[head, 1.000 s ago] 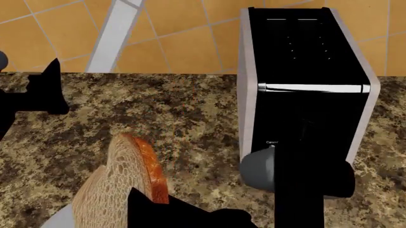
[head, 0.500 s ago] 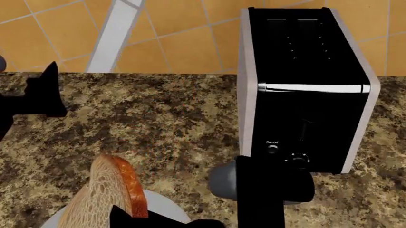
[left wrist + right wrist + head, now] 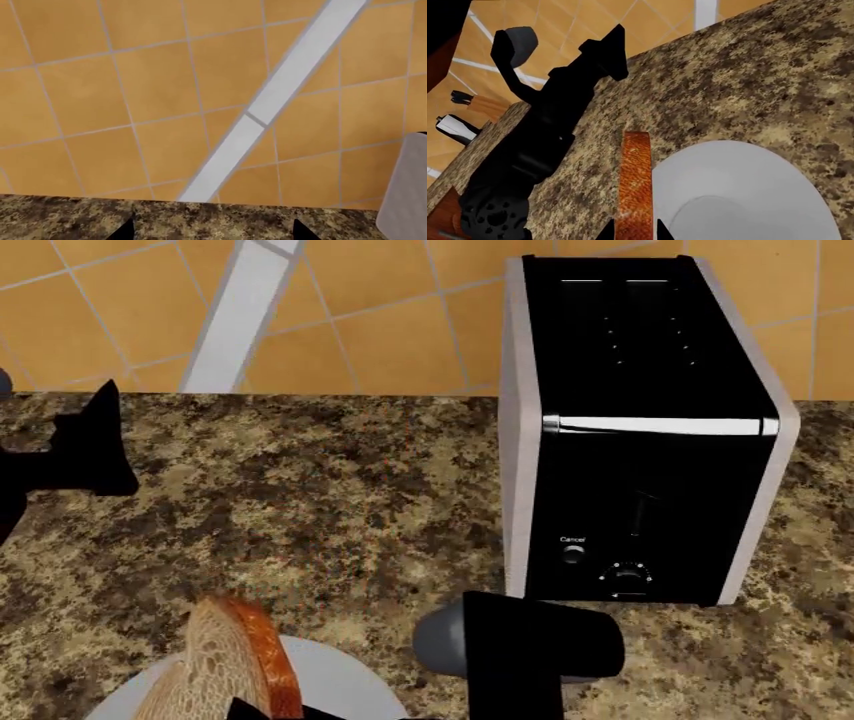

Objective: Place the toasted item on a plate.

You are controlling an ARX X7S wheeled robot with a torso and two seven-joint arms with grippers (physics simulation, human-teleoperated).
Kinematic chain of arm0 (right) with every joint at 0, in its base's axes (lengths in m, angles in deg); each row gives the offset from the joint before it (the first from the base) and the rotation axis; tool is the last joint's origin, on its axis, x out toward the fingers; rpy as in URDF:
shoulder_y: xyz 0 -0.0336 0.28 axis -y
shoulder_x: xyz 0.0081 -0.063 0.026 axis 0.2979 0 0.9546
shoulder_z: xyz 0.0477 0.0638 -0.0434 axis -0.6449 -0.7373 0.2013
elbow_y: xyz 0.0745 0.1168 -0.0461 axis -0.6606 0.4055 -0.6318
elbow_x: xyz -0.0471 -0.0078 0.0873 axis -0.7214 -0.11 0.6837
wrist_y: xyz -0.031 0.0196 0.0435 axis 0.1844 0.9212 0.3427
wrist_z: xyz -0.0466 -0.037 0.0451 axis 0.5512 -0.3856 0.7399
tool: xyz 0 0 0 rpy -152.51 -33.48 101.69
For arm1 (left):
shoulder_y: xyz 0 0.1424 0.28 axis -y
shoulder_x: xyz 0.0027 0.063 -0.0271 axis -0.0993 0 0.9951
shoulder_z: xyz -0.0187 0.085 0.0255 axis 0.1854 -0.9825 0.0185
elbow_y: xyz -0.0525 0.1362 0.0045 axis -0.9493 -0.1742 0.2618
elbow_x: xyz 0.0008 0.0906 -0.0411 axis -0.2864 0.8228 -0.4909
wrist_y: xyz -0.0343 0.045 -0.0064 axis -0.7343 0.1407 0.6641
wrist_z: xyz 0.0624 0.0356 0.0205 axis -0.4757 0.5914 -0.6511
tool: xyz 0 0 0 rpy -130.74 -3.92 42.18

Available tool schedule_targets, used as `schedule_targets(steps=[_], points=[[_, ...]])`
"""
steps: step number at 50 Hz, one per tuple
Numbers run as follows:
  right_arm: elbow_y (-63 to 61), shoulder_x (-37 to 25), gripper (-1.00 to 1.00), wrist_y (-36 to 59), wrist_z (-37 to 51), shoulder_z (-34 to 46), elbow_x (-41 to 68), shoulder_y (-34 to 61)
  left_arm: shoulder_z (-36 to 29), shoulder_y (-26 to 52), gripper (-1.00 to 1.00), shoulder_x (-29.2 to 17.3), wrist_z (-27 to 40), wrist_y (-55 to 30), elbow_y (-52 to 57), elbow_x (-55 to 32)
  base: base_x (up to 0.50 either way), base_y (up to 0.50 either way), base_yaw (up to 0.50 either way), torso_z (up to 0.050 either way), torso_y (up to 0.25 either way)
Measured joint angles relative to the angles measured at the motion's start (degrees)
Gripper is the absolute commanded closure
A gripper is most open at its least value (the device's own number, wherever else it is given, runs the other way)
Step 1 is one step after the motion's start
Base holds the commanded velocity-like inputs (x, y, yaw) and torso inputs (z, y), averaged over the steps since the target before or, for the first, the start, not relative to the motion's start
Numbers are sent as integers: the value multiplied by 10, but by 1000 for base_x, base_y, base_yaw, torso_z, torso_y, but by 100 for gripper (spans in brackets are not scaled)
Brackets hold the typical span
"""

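One slice of toast (image 3: 220, 665) stands upright over the plate (image 3: 334, 680), clamped in the right end effector (image 3: 634, 232). The left end effector (image 3: 80, 450) hovers over the bench (image 3: 334, 490); its state cannot be told. The toaster (image 3: 641, 430) stands well apart.

A: What colours mark the bread (image 3: 220, 665) and plate (image 3: 740, 195)?
B: Tan crumb, golden-brown crust; plate plain pale grey-white.
A: And the surroundings?
B: Speckled brown granite counter (image 3: 334, 500), orange tiled wall (image 3: 133, 90), black-and-silver toaster (image 3: 641, 420).
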Motion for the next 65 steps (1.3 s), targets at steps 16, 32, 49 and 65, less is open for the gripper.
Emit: schedule_targets(steps=[16,32,49,65], points=[[16,-6,100,12,-33,6,-27,-27,0,-3,-100,-1,2,4,-3,-1,0,0,0,0,0],[27,-9,100,19,-54,12,-44,-46,2,-5,-100,-3,4,4,-3,-5,0,0,0,0,0],[39,-13,100,25,-70,18,-58,-57,2,-7,-100,-4,5,8,-7,-7,0,0,0,0,0],[43,-16,-100,32,-80,21,-71,-63,1,-11,-100,-4,4,15,-13,-7,0,0,0,0,0]])
